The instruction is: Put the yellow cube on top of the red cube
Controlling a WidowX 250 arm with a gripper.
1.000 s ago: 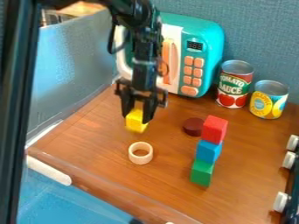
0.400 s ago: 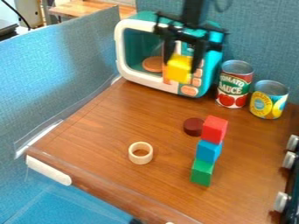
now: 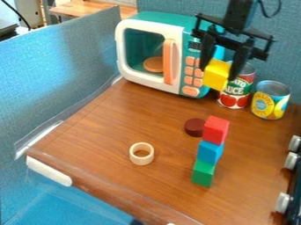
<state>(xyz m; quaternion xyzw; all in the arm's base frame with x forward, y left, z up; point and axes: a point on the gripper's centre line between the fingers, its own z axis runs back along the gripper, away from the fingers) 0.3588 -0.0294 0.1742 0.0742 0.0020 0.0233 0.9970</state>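
Wooden bench [image 3: 100,127], toy microwave [image 3: 141,52] at the back. Pincer [image 3: 217,74] had the yellow cube [image 3: 216,75] gripped in midair. Imo it needed centering over the red cube [image 3: 215,131] atop that tippy-looking stack, then a slow, level descent and release only once seated.

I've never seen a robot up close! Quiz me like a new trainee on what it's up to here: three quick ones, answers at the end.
1. True or false: the red cube is at the bottom of the three-cube tower.
2. Where is the yellow cube?
A) inside the microwave
B) in the gripper
C) on top of the tower
3. Fill in the colour: the cube directly beneath the red one is ____.

Key: 1. False; 2. B; 3. blue
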